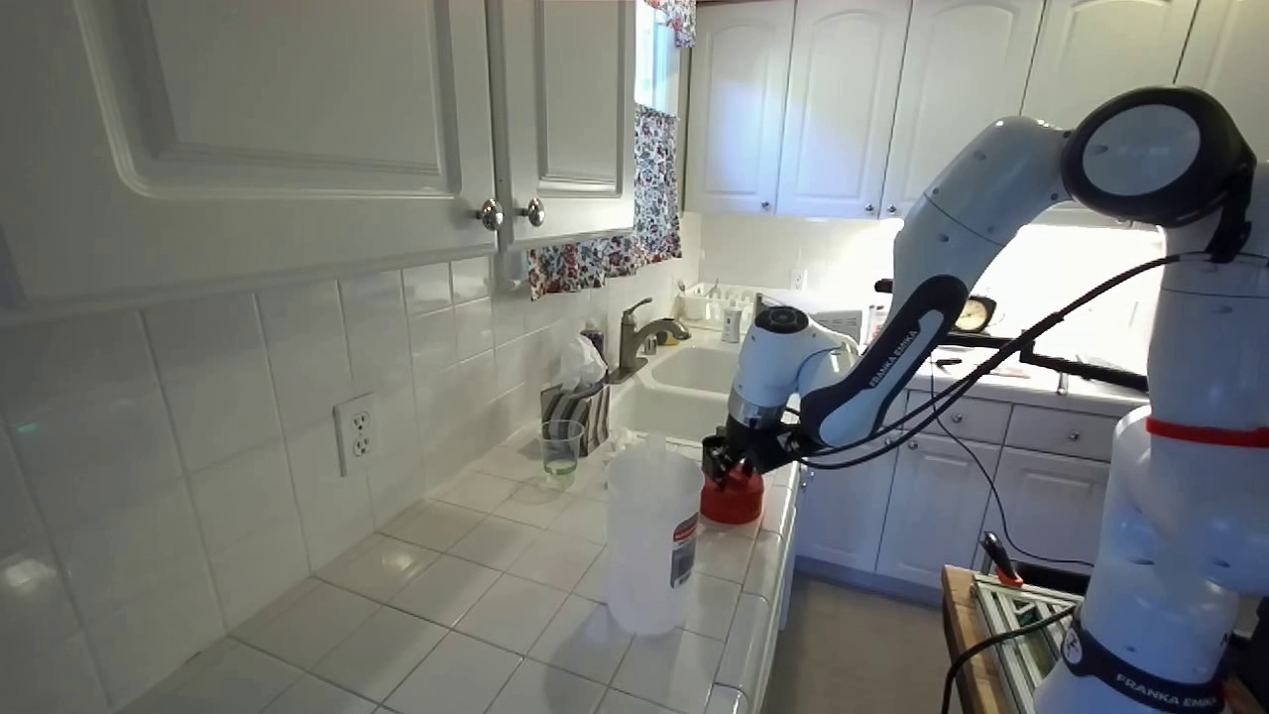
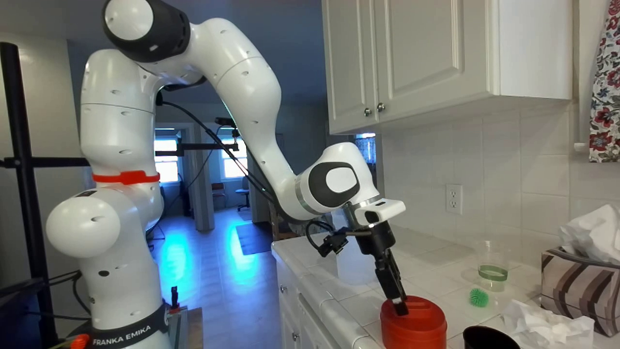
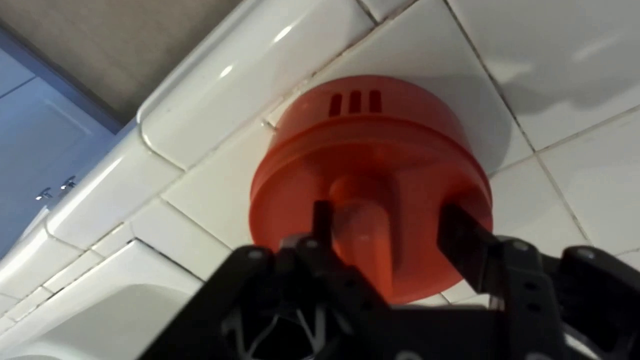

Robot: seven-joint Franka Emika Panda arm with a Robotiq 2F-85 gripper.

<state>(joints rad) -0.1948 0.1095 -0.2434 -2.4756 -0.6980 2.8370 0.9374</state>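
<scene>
Red container (image 2: pixel 419 327), its ridge (image 3: pixel 364 225) between well-parted, empty fingers (image 3: pixel 469 245), milky jug (image 1: pixel 646 555) and black cup (image 2: pixel 489 339) nearby

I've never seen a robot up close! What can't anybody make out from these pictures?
Whatever the red container might hold: in the wrist view, its solid top hides the inside.
Whether the end effector touches the raised ridge: in the wrist view, its dark, blurred fingers cover the spot.
The label on the jug: too small to read in an exterior view.
The dark cup's base: cut off by an exterior view's bottom edge.
</scene>
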